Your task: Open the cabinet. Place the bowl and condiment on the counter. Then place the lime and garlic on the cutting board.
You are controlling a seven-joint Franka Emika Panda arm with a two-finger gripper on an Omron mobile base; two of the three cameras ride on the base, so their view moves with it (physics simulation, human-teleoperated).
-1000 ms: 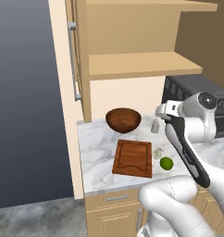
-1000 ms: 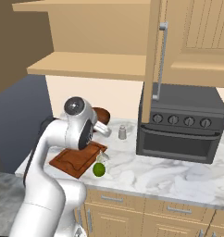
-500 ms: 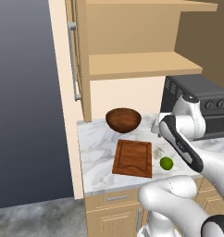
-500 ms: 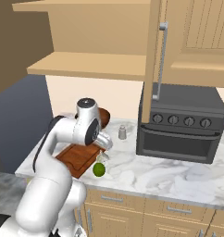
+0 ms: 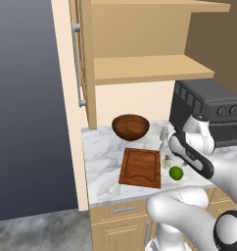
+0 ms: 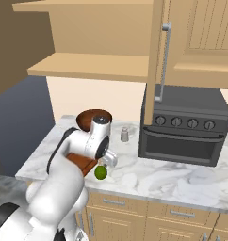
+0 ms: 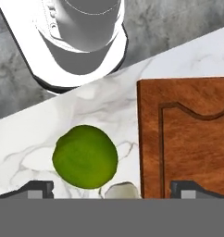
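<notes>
Lime on tabletop beside board, garlic touching. Fingers fully spread, empty, now lowered over lime versus a second ago. Bowl, shaker already out; pickup judged next.

cabinet: light-tan wood, matt, panelled doors; grey metal-looking bar handle, smooth
counter: white marble with grey veins, smooth, faint sheen
bowl: dark reddish-brown wood, smooth, slightly glossy inside
cutting board: reddish-brown wood with visible grain, matt, groove cut near the edge
lime: bright green skin, finely mottled, dull shine
garlic: pale whitish, smooth, slightly see-through
condiment: grey, smooth shaker body, paler cap, matt
oven: dark grey, metal-looking, matt, smooth knobs
arm: white, glossy plastic-like shell, dark joints
floor: grey, mottled, stone-like, matt
</notes>
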